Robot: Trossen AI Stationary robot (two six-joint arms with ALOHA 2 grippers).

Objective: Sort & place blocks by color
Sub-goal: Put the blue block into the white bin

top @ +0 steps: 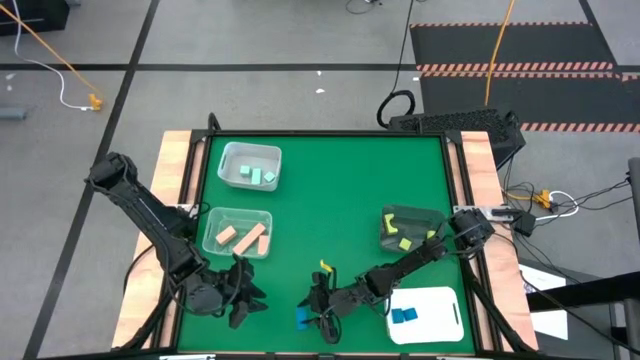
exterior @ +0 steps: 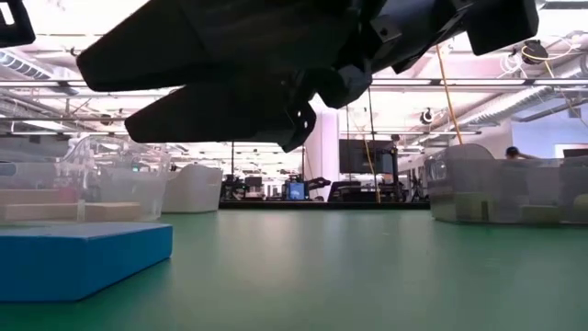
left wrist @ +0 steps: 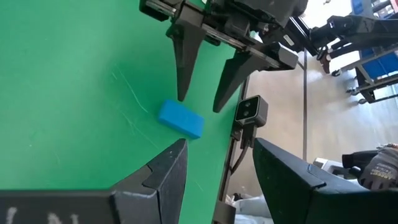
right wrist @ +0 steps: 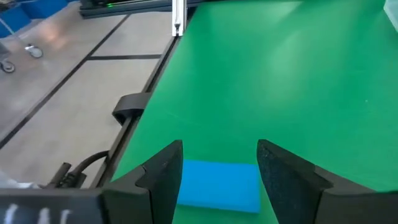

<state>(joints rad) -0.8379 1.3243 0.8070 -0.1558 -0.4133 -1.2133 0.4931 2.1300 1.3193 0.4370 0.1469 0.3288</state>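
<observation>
Over on the left side of the green table (top: 330,190), the left hand (top: 243,293) is raised near the front edge, fingers apart and nothing between them. Just beyond it, a clear bin (top: 237,232) holds three salmon blocks (top: 242,238), and farther back a second clear bin (top: 250,165) holds two mint green blocks (top: 262,176). Moving toward the middle, the blue block (top: 304,317) lies flat on the table right at the near edge, and the right hand (top: 322,300) is down over it. From the right wrist view the two fingers stand spread with the blue block (right wrist: 217,185) lying in the gap between them, and I cannot tell whether either finger touches it. The left wrist view shows the same: the right hand's fingers (left wrist: 186,59) point down with the blue block (left wrist: 181,118) on the table just below their tips. From the low view the blue block (exterior: 78,259) rests on the table at the left of the picture, with dark arm parts above. Farther right, a dark-looking bin (top: 408,230) carries yellow blocks (top: 404,240), and near the front right corner the white flat tray (top: 446,320) has two blue blocks (top: 404,315) on it.
</observation>
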